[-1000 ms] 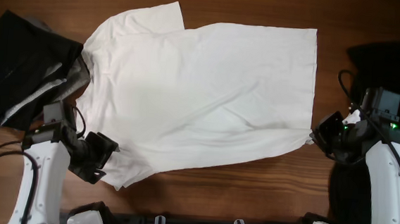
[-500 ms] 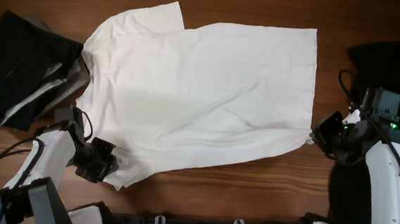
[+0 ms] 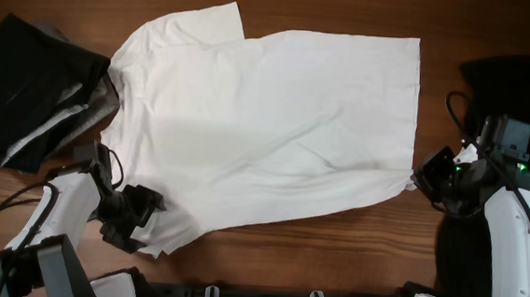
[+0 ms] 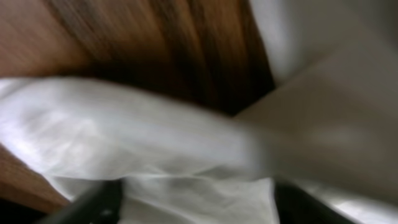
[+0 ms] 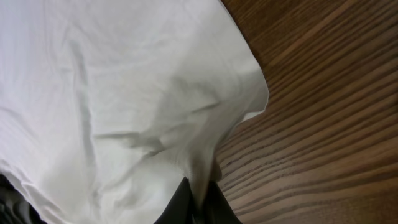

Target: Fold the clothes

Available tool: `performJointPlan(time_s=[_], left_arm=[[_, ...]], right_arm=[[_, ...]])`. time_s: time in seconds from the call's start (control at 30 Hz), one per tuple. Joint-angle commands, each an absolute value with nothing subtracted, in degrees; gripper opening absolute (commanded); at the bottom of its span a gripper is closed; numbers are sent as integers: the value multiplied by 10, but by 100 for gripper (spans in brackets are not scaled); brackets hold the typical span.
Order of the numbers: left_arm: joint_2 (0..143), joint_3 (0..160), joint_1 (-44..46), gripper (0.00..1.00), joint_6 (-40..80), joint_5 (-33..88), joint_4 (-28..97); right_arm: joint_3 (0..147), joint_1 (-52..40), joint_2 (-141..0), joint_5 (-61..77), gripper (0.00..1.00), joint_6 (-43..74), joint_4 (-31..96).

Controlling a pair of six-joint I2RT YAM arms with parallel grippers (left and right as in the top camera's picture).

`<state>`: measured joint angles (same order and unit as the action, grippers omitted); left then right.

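Now: white shirt spread out, near hem corner held up, my two claws at its near edge

Seen from overhead, a large plain white short-sleeved cloth T-shirt [image 3: 267, 121] lies spread across the brown wooden tabletop [image 3: 332, 256], collar towards my left and hem towards my right. A heap of black and grey garments [image 3: 35, 86] sits at the far left, touching the shirt's collar end. Another black garment [image 3: 503, 81] lies at the far right.

My right claw [image 3: 419, 183] is pinched together on the near hem corner. In its wrist view the white cloth drapes down into the closed tips. My left claw [image 3: 145, 213] is at the near sleeve. Its wrist view is blurred, but the two dark fingers [image 4: 93, 199] stand apart with white cloth between them, gripping nothing.

I judge the folding has barely begun: the shirt is unfolded, with its near hem corner lifted, and this is the grasping step. Next, my left claw needs to close on the sleeve edge. Then both claws could lift together and carry the near side over, keeping the cloth taut.
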<state>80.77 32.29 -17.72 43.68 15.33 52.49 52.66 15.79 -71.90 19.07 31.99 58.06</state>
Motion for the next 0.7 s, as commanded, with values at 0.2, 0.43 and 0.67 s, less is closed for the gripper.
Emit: performJointPlan(time_s=[0.2, 0.43, 0.67], left_arm=[[804, 306, -175, 76, 438, 128, 522], [804, 291, -175, 4, 437, 123, 501], [781, 342, -175, 4, 390, 131, 573]], right_arm=[[537, 156, -714, 194, 5, 314, 579], [537, 156, -714, 194, 5, 315, 574], [549, 156, -705, 193, 5, 299, 588]])
